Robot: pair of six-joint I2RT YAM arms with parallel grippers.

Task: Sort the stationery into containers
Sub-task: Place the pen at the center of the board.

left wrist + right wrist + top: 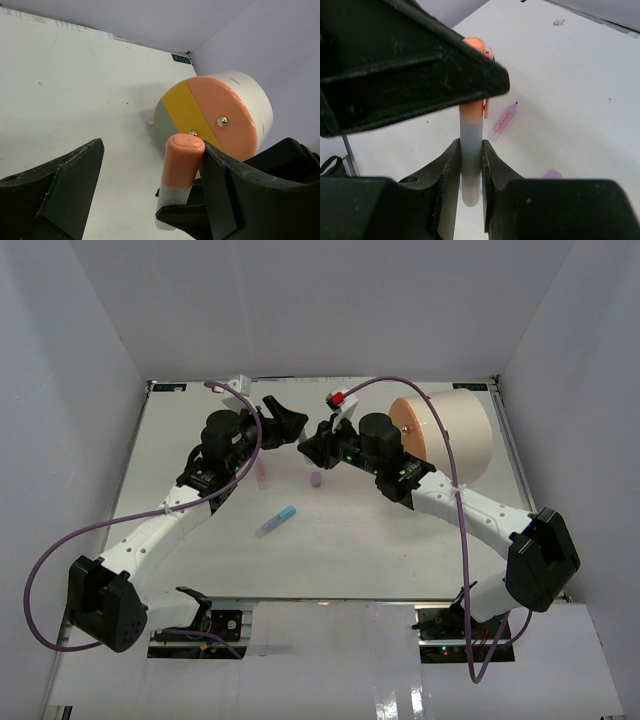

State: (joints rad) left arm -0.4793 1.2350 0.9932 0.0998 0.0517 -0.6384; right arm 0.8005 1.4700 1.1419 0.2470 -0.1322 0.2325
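Only a dark corner label (180, 59), illegible; right claw (470, 152) grips orange marker (470, 127).

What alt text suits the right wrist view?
The right tool grips an orange-capped marker by its pale barrel, with a finger of the left tool crossing its cap. A pink marker and a purple cap lie on the table.

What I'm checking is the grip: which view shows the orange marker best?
Right wrist: the marker sits clamped between the right fingers. Left wrist shows its cap beside a left finger; top view hides it.
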